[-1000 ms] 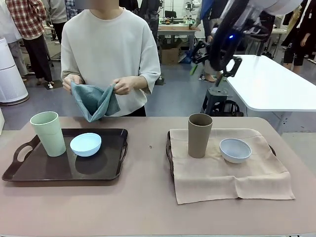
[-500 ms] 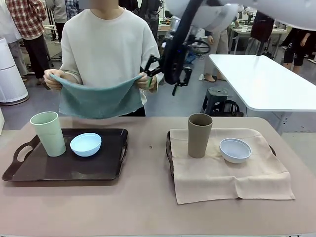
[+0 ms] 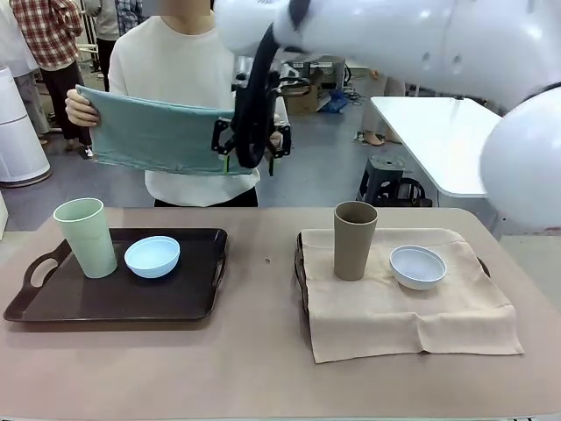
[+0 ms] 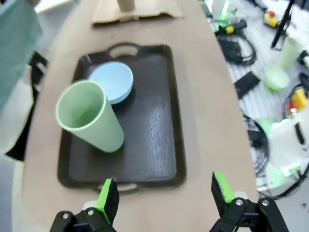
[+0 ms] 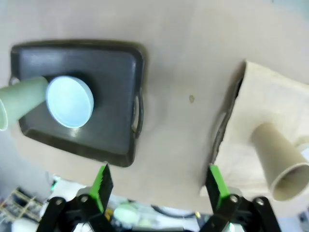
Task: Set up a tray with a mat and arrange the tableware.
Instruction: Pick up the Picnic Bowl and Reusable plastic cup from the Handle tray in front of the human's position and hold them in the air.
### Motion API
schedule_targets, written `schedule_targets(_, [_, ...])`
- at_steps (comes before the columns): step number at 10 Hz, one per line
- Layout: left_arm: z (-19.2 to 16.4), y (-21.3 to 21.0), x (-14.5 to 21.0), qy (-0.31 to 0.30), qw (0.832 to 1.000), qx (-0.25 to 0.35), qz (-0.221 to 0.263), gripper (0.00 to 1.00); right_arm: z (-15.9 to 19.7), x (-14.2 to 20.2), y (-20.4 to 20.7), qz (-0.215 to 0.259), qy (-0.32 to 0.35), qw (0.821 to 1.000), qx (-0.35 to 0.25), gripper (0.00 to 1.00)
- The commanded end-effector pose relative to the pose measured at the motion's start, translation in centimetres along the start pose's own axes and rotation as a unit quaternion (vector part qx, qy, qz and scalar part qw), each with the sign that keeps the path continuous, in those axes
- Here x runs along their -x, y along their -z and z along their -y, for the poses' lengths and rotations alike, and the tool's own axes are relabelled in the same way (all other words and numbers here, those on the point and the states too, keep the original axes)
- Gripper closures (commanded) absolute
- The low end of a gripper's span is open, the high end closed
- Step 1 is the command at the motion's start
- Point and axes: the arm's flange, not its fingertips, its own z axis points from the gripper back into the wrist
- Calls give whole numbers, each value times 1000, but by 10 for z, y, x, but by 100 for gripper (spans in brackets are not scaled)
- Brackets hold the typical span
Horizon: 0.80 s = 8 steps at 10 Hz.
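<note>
Reaching right claw (image 3: 251,145) across to far left, raised, wide, before held-up teal cloth (image 3: 149,136). Hovering left claw (image 4: 164,191), wide, at dark tray's (image 4: 154,125) left end.

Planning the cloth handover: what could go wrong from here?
1. Open right hand hangs by the cloth the person holds up; a mistimed close could pinch the person.
2. The left tray carries a green tumbler and blue bowl; laying the cloth there could tip the tumbler.
</note>
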Motion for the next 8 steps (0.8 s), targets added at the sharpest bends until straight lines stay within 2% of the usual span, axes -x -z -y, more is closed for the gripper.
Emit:
schedule_targets(1, [0,8,0,39,999,-1,27,0,-36,-37,-3,-23,-16,999,40,1])
schedule_targets(2, [-2,9,-2,42,999,-1,28,0,-45,-37,-1,-25,-24,998,48,1])
schedule_targets(3, [0,9,-2,31,999,-10,28,0,-37,-29,-7,-21,-29,998,57,1])
schedule_targets(4, [-4,9,-4,23,1000,0,14,0,-27,-3,23,-27,-19,999,26,1])
schedule_targets(8, [-5,9,-5,23,1000,-1,15,0,-38,-6,34,-27,-9,999,47,1])
